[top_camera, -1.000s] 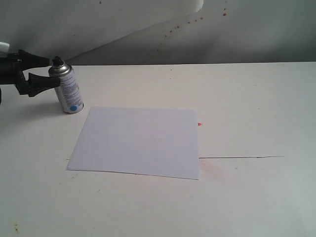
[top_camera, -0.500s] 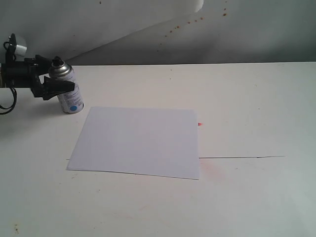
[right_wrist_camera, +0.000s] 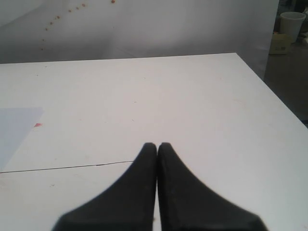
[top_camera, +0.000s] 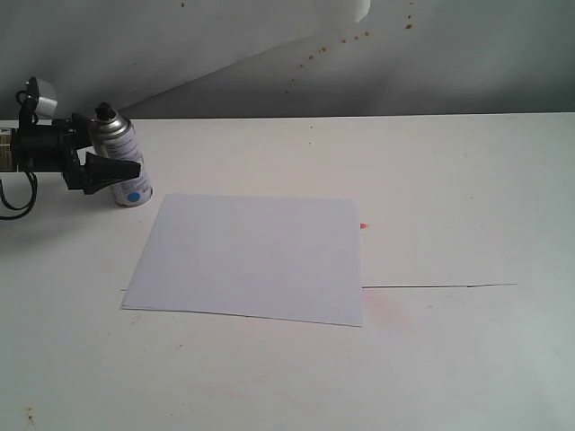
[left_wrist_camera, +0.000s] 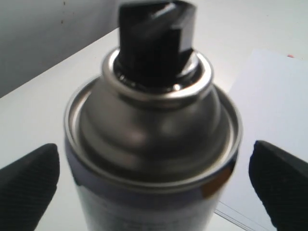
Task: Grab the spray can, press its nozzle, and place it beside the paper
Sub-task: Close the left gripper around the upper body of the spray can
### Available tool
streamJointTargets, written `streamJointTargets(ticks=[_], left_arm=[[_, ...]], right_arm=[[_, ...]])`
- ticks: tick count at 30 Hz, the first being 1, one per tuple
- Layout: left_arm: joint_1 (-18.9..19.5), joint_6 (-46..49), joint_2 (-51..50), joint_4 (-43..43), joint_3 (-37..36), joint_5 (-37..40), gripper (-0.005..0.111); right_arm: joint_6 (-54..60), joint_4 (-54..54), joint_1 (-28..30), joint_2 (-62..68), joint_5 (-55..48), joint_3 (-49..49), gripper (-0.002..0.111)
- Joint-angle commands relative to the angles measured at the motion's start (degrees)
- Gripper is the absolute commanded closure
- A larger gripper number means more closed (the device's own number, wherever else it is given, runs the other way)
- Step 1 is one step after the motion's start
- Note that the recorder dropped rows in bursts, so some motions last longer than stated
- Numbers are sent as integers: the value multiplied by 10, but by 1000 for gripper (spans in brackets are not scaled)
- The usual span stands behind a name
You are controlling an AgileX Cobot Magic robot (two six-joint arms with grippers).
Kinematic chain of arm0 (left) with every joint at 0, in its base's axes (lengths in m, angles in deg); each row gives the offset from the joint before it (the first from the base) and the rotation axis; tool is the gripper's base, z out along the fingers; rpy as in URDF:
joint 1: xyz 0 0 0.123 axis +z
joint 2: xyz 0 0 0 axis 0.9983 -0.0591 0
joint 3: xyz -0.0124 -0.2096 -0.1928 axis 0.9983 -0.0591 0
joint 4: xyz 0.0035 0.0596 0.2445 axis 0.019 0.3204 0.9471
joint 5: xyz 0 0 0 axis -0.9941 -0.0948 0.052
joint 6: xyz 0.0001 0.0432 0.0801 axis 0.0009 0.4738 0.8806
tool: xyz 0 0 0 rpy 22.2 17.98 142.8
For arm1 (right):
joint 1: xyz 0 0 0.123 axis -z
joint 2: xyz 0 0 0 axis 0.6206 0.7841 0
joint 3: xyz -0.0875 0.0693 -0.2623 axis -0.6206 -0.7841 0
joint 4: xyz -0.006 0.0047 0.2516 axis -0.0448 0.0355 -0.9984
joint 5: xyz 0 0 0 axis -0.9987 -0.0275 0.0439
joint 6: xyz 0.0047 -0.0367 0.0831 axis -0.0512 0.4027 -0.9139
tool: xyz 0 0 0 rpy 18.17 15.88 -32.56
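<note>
The silver spray can [top_camera: 123, 166] stands upright on the white table, just off the far left corner of the paper [top_camera: 252, 256]. Its black nozzle [top_camera: 105, 112] points up. My left gripper [top_camera: 115, 148] reaches in from the left and is open, with one black finger on each side of the can. In the left wrist view the can [left_wrist_camera: 154, 144] and nozzle [left_wrist_camera: 156, 43] fill the middle, and the fingertips [left_wrist_camera: 29, 187] stand clear of its sides. My right gripper [right_wrist_camera: 157, 147] is shut on nothing over bare table, out of the exterior view.
A red speck [top_camera: 364, 225] lies at the paper's right edge. A thin dark seam [top_camera: 440, 286] and a faint pink stain [top_camera: 391, 310] mark the table to its right. The table's right edge [right_wrist_camera: 269, 91] and a white bucket [right_wrist_camera: 292, 21] show beyond it.
My left gripper has moved right and lower; its fingertips, which were just left of the can's top, now straddle the can's body. The can and paper have not moved.
</note>
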Motion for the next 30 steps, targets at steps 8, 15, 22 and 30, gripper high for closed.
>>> streamJointTargets(ticks=[8, 15, 22, 30], left_arm=[[-4, -14, 2, -5, 4, -3, 2], [-4, -14, -9, -5, 4, -3, 2], [-4, -29, -38, -10, 4, -3, 2], [-4, -24, -40, -45, 4, -3, 2]], right_arm=[[2, 5, -2, -2, 1, -2, 108], [2, 5, -2, -2, 1, -2, 108], [2, 5, -2, -2, 1, -2, 108], [2, 5, -2, -2, 1, -2, 108]])
